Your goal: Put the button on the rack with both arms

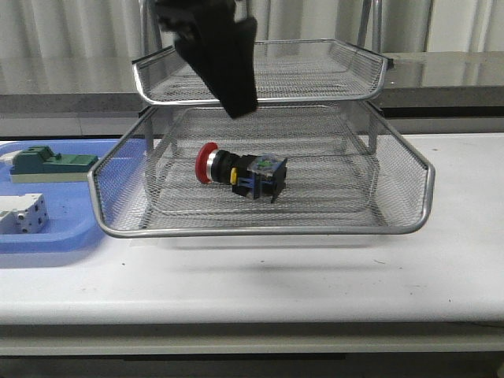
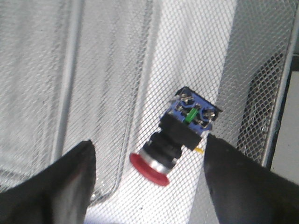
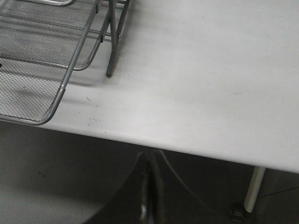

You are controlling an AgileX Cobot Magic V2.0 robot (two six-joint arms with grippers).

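Lying on its side on mesh floor of pulled-out lower tier of rack, button pointed red head toward blue tray. Left gripper hung above it, fingers spread, touching nothing, judged released. Right gripper sat closed, empty, off table edge, clear of work.

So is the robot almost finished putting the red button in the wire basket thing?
Nearly. The button already lies on its side in the rack's pulled-out lower tier. The left gripper hangs open above it, holding nothing. The right gripper is shut, off past the table edge. Probably only pulling the arm away remains.
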